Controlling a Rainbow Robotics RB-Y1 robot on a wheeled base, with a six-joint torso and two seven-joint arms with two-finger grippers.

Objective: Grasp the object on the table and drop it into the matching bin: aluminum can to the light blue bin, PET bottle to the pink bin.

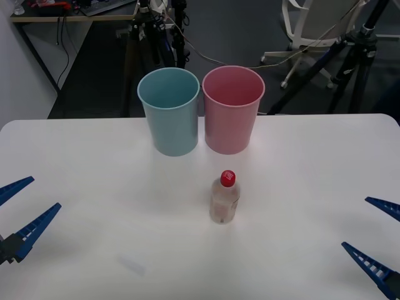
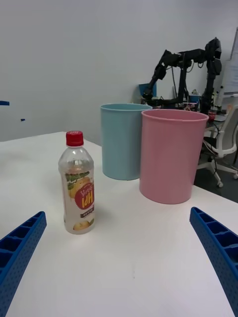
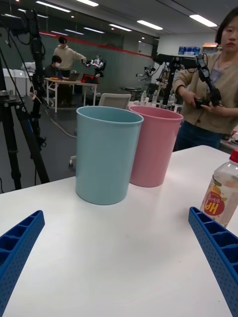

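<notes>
Our right gripper (image 1: 374, 240): fingers spread wide, holding nothing, touching nothing, well above the right edge of the table (image 1: 300, 162). Our left gripper (image 1: 24, 209): likewise wide apart and empty, at the left edge. PET bottle (image 1: 225, 197): upright with red cap on, standing mid-table between our two grippers, well apart from both, just in front of the bins. Pink bin (image 1: 232, 108): far side, beside and nearly touching the light blue bin (image 1: 170, 110); we see nothing inside either. Progress, as we judge it: nothing done; approach, grasp, carry and drop into pink all remain.
</notes>
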